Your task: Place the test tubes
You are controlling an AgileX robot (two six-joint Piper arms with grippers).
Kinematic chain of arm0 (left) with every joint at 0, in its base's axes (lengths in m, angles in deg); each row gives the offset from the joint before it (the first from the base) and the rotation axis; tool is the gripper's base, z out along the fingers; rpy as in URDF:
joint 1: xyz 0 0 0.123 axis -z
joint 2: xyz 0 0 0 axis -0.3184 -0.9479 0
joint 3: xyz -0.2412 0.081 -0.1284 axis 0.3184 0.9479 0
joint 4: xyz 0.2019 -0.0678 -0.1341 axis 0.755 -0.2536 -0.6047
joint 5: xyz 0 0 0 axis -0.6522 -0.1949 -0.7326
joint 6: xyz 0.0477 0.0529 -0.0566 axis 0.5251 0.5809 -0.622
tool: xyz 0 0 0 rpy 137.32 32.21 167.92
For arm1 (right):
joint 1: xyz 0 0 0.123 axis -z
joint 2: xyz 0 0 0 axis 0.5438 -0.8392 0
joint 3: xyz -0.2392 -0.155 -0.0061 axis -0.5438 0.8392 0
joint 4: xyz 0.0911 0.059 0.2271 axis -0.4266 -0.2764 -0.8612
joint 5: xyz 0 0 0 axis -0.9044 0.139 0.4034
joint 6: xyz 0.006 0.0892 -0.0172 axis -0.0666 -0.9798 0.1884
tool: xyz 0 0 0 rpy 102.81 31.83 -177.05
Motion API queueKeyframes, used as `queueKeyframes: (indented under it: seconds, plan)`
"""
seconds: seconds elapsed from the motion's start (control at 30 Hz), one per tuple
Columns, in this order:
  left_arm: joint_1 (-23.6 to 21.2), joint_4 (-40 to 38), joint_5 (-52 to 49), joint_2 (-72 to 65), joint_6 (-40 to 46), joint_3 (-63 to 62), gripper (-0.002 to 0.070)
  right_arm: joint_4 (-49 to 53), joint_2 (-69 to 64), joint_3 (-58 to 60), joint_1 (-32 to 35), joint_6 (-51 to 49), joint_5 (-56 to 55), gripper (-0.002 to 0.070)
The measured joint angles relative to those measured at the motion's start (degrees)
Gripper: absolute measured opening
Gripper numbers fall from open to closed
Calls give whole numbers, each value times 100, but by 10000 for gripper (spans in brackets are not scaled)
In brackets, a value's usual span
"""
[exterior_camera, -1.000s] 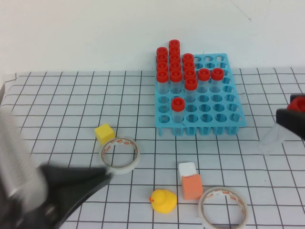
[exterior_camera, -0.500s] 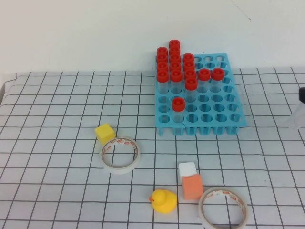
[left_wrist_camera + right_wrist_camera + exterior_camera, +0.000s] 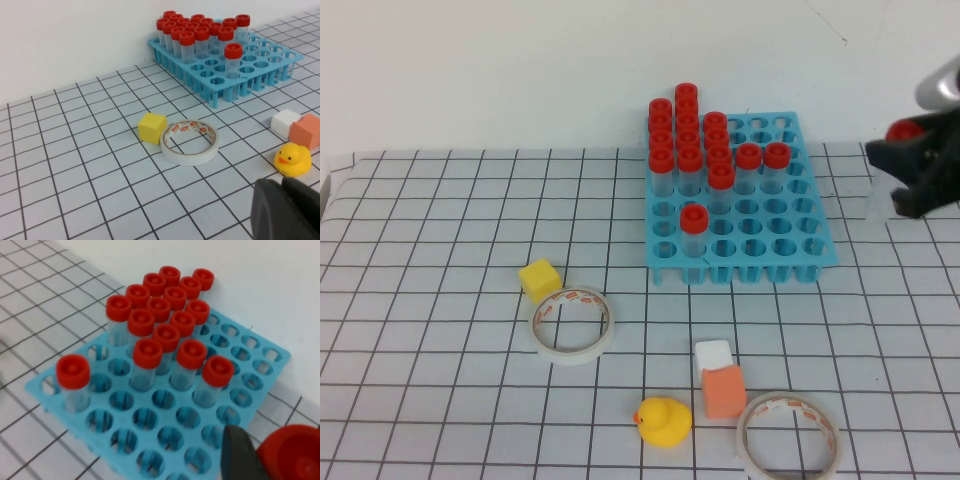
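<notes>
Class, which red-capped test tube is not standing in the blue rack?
The test tube in the right claw, right of the blue rack; every other one stands in a hole. The shut left claw is away from the rubber duck.

Right gripper (image 3: 895,178), at the robot's far right: matt black, blocky fingers; silver-grey rounded housing (image 3: 942,85) above it. Left gripper (image 3: 286,210), close under its own wrist camera: dark grey, smooth, with round-edged fingers.

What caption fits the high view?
Right gripper holds a red-capped tube beside the blue rack; left gripper shut, off-frame.
</notes>
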Motion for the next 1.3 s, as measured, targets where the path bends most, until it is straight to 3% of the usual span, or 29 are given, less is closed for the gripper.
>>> queueKeyframes:
  seconds: [0.6, 0.87, 1.3]
  plan:
    - [0, 0, 0, 0, -15, 0, 0, -73, -2571, -2444, 0, 13, 0, 277]
    - [0, 0, 0, 0, 8, 0, 0, -197, -3060, -2714, -39, 101, 114, 277]
    - [0, 22, 0, 0, 29, 0, 0, -1526, -3344, -2755, -133, 1298, 17, 277]
